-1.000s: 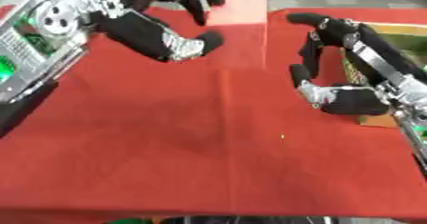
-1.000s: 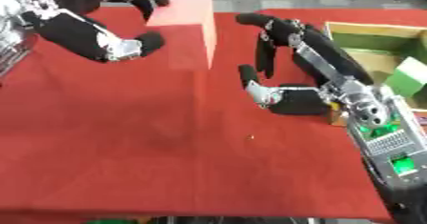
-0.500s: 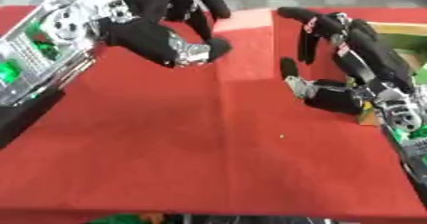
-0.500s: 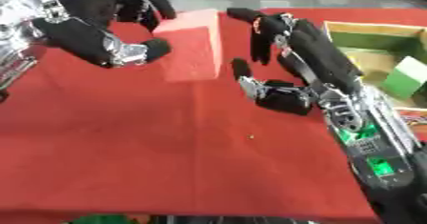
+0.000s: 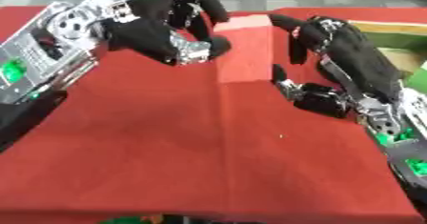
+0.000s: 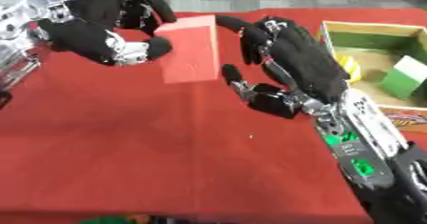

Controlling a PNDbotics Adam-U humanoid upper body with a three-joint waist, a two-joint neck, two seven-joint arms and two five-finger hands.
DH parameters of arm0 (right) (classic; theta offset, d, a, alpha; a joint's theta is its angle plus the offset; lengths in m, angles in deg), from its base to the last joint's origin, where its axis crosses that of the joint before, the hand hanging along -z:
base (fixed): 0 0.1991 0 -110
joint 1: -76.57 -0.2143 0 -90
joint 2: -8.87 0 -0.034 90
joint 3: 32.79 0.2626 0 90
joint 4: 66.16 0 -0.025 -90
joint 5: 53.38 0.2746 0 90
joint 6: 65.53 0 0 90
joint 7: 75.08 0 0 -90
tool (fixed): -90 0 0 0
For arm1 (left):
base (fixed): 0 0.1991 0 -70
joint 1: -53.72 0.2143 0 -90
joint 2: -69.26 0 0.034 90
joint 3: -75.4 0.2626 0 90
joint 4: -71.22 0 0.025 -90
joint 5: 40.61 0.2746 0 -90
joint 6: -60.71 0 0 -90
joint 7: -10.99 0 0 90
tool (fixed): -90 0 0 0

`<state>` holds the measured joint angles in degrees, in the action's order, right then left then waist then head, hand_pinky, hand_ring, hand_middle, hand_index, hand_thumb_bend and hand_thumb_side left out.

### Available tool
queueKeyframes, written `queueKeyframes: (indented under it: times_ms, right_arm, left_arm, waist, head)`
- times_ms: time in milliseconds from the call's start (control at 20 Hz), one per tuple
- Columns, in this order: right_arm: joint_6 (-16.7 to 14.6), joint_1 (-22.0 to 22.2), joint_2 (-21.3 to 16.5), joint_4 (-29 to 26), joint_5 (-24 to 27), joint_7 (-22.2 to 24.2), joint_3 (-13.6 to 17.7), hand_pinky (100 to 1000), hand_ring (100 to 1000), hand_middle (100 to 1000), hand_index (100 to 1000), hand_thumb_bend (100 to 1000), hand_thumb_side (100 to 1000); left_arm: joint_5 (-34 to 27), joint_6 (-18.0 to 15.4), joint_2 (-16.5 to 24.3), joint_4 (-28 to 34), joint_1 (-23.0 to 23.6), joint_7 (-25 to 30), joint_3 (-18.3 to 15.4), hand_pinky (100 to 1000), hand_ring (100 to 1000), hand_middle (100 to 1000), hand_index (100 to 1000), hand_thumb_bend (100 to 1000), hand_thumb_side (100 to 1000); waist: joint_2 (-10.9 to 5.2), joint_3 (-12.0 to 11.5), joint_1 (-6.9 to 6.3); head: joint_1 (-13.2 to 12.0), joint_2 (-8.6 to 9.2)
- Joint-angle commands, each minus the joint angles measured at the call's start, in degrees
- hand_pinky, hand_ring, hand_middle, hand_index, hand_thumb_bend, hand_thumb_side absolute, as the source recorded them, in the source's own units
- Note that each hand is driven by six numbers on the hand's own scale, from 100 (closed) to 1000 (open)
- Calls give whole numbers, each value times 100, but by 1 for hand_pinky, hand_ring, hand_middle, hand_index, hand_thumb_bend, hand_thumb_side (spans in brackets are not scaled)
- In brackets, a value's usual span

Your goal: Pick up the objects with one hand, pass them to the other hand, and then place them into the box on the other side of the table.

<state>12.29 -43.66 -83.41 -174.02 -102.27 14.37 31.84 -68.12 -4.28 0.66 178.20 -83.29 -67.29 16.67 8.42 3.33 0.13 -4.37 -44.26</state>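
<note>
We find the red block [image 6: 190, 49] raised over the red table [image 6: 150, 147], the left hand [image 6: 116, 37] curled around its left side. The right hand [image 6: 279, 63] sits just beside it, fingers spread, holding nothing. The box [image 6: 333, 32] beyond contains a green block [image 6: 406, 77].

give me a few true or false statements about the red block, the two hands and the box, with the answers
1. The left hand has its fingers curled round the red block. True.
2. The red block lies inside the box. False: it is held up between the two hands, over the red cloth.
3. The box sits on the robot's right side. True.
4. The box is empty. False: a green and white block and something yellow show in it.
5. The right hand is open beside the red block. True.
</note>
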Motion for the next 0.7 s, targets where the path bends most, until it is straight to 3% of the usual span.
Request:
queueKeyframes:
  times_ms: [50,200,300,700]
  right_arm:
    - [-98,-84,-103,-56,16,30,-95,653,361,346,931,178,179]
    - [-106,-53,-142,-96,123,140,-94,653,363,348,938,241,270]
    - [-85,-31,-166,-140,204,226,-75,655,364,351,941,248,265]
    - [95,45,-240,-340,508,436,23,650,359,345,942,202,311]
  left_arm:
    - [136,-49,75,-30,-143,-22,-115,734,547,443,575,163,140]
    - [260,-91,99,-120,-150,44,-148,735,548,444,575,166,138]
    - [332,-122,103,-197,-153,101,-157,735,548,444,575,168,137]
    - [523,-292,127,-495,-109,358,-186,735,546,442,575,174,134]
  waist:
    - [-164,2,-88]
    - [-163,8,-86]
    - [-164,13,-84]
    - [-161,35,-81]
  head:
    - [14,14]
    - [3,14]
    - [-5,14]
    - [-22,14]
